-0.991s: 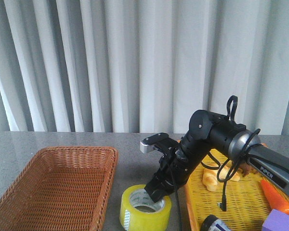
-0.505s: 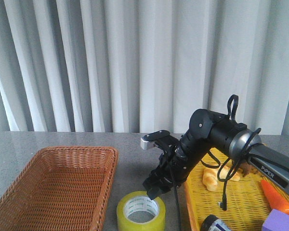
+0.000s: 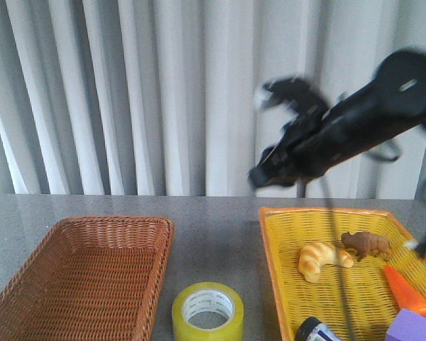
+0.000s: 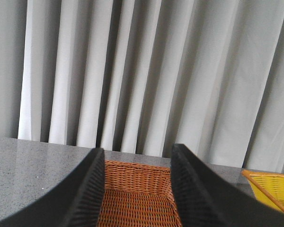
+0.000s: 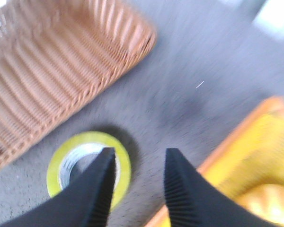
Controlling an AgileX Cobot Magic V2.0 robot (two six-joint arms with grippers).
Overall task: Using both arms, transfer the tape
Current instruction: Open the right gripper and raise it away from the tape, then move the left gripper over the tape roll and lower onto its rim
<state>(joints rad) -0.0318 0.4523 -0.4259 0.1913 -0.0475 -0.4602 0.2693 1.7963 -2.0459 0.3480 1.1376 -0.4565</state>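
Observation:
The tape, a yellow-green roll with a white core, lies flat on the grey table between the two baskets. My right arm is raised high and blurred in the front view. Its gripper hangs well above the table, open and holding nothing. In the right wrist view the open right gripper looks down on the tape, far below one finger. My left gripper is open with nothing between its fingers, in front of the brown wicker basket. The left arm does not show in the front view.
The brown wicker basket stands at the left. A yellow tray at the right holds a croissant, a brown toy animal, an orange carrot, a purple block and a dark round object. Grey curtains hang behind.
The right arm has swung up from the tape to high above the table. The tape was let go half a second ago and has lain flat on the table since.

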